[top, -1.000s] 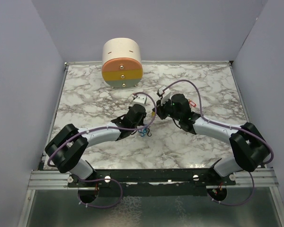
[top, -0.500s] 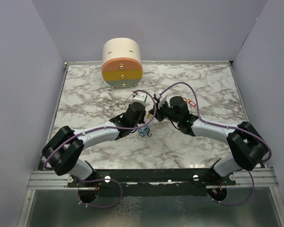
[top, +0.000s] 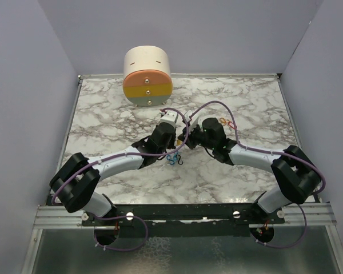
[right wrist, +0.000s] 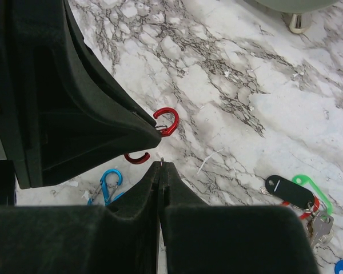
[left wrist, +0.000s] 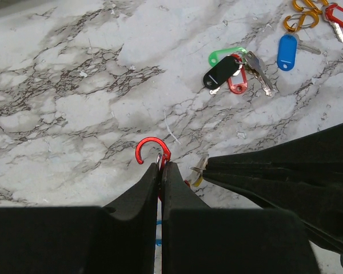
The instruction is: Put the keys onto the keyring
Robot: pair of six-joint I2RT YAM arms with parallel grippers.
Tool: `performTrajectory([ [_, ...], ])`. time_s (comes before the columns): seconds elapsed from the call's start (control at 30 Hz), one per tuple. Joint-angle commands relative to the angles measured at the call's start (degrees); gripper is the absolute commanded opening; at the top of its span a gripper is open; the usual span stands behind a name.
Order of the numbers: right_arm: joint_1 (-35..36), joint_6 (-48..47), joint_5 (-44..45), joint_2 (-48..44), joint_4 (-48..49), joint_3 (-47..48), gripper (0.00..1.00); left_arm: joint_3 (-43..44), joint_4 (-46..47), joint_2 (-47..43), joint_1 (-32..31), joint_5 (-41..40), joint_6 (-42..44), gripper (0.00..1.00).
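In the left wrist view my left gripper (left wrist: 160,165) is shut on a red hook-shaped keyring (left wrist: 153,153), held above the marble table. My right gripper (right wrist: 161,165) is shut on a small yellow-headed key (left wrist: 199,171), whose tip pokes out just right of the keyring without touching it. Seen from above, both grippers meet at mid-table (top: 186,137). On the table lie a blue key (left wrist: 287,50), a red key (left wrist: 338,16), and a bunch of black, green and red tags with silver keys (left wrist: 234,71).
Blue clips (top: 172,159) lie on the table right under the two grippers. Orange clips (left wrist: 304,17) sit beside the red key. A round drawer unit (top: 147,77) stands at the back left. Grey walls close in the table's sides.
My right gripper has moved left and slightly toward the front, closing in on the left gripper. The left gripper has edged back a little. Both stay shut.
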Motion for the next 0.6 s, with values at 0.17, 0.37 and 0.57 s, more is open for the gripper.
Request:
performTrajectory([
  [0.17, 0.87, -1.10, -1.39, 0.29, 2.57, 0.47, 0.01, 2.21, 1.28, -0.94, -0.19, 1.90, 0.07, 0.00],
  [0.37, 1.04, -1.05, -1.33, -0.06, 3.21, 0.06, 0.01, 2.14, 1.42, -0.81, -0.19, 1.95, -0.11, 0.00],
  [0.57, 1.04, -1.09, -1.31, -0.63, 3.62, -0.32, 0.01, 1.88, 1.50, -0.97, -0.19, 2.03, -0.28, 0.00],
])
